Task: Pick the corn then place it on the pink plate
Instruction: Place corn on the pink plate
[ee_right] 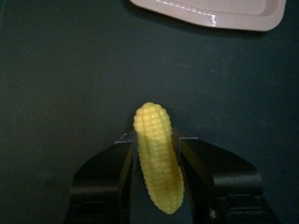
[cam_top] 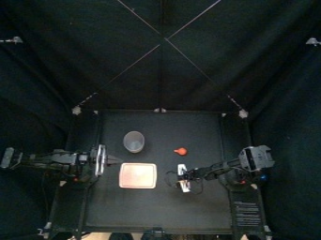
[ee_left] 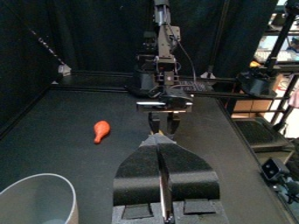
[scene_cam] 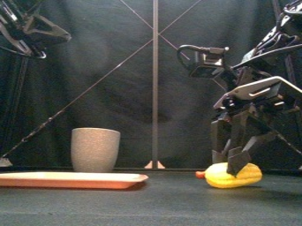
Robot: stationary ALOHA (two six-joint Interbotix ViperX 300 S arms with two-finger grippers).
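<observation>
Corn (ee_right: pixel 158 157) near plate (ee_right: pixel 211 10), likely light, stiff, roll-prone: right fingers (ee_right: pixel 216 171) pinch mid-cob across its width; left fingers (ee_left: pixel 187 171) closed, empty.

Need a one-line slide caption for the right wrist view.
Right gripper closed on the yellow corn, with the pink plate close by.
</observation>
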